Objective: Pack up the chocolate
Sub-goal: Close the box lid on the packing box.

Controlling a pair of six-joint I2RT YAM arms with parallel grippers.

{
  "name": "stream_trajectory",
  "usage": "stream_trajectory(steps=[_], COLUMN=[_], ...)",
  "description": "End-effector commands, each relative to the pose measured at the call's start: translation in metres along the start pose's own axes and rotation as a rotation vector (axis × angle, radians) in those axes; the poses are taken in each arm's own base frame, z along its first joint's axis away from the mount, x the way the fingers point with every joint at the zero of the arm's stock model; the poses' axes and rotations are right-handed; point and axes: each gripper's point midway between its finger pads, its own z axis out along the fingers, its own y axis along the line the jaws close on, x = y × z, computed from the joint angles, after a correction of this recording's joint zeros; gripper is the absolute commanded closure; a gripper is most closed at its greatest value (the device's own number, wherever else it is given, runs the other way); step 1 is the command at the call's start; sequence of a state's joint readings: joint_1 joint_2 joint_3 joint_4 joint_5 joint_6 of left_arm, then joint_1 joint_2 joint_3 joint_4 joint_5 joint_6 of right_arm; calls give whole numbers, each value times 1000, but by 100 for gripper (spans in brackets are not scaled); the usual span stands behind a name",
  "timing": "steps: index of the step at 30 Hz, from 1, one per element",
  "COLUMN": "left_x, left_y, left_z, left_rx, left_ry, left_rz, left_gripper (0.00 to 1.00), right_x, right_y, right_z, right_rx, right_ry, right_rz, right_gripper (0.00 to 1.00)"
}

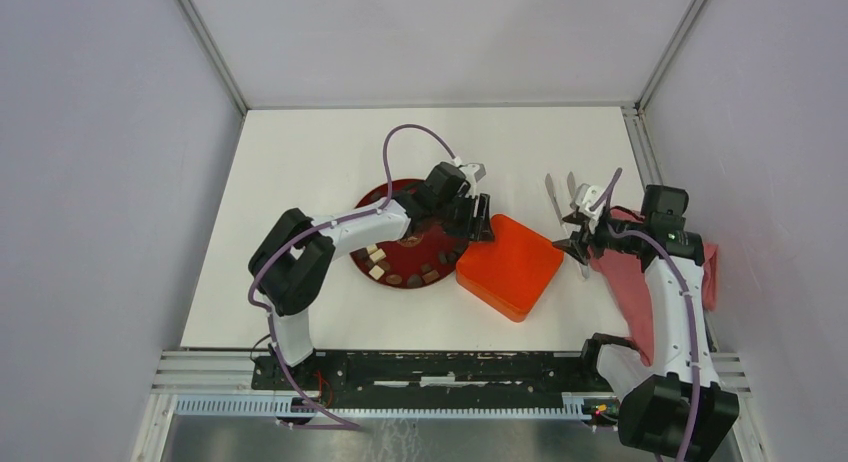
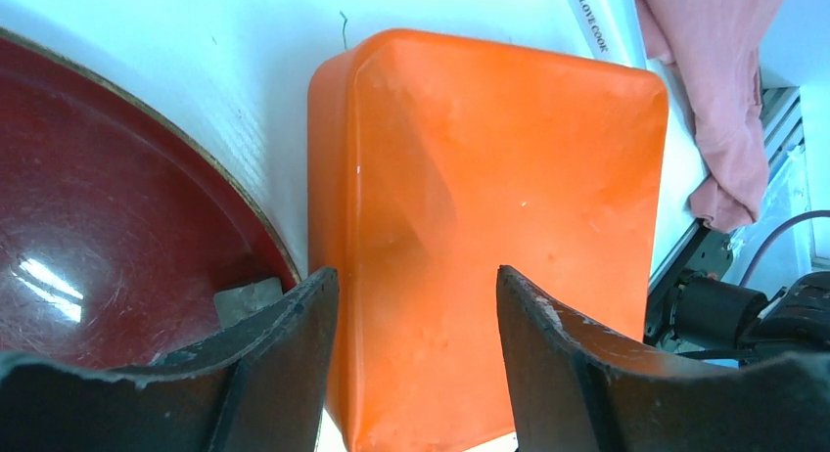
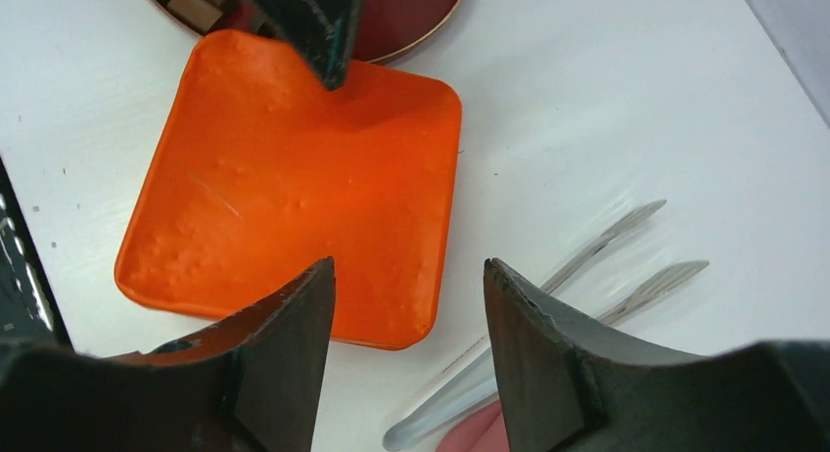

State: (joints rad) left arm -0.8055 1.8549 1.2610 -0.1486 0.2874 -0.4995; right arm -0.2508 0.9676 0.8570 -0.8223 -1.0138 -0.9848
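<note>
chocolate (image 1: 395,279): along the lower rim of the red plate (image 1: 412,244), left of centre in the top view
left gripper (image 2: 416,281): fingers apart, holding nothing, at the orange box (image 1: 510,265)'s upper-left corner
right gripper (image 3: 409,266): spread too, empty, right of the box by the metal tongs (image 3: 587,261)

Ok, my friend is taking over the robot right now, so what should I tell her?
Left tool: open, empty, over the corner of the box next to the plate.
Right tool: open, empty, above the box's other side, with the tongs on the table close by.
Chocolate: every piece in view lies on the red plate.
Box: orange, beside the plate, looks shut; its inside is hidden.
Done: nothing packed that can be seen.
Left: probably open the box, then move the pieces in.
</note>
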Motion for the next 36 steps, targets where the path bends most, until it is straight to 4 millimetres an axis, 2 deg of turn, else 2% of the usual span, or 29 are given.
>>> stream_trajectory(steps=[1, 5, 23, 28, 33, 36], left_x=[-21, -25, -47, -68, -88, -93], left_y=[-7, -4, 14, 13, -1, -8], left_z=[-2, -4, -22, -44, -75, -94], left_rx=[-13, -38, -185, -221, -194, -175], left_ry=[-41, -48, -80, -160, -255, -314], left_rz=[38, 38, 54, 68, 76, 79], left_gripper=[33, 32, 22, 19, 19, 19], right_x=[0, 7, 9, 10, 17, 15], right_y=[17, 21, 27, 25, 17, 11], right_z=[3, 5, 9, 9, 8, 5], right_rx=[-95, -126, -181, -180, -162, -152], right_ry=[-50, -41, -65, -50, 1, 25], right_rz=[-243, -249, -288, -305, -375, -405], right_gripper=[36, 36, 32, 32, 31, 30])
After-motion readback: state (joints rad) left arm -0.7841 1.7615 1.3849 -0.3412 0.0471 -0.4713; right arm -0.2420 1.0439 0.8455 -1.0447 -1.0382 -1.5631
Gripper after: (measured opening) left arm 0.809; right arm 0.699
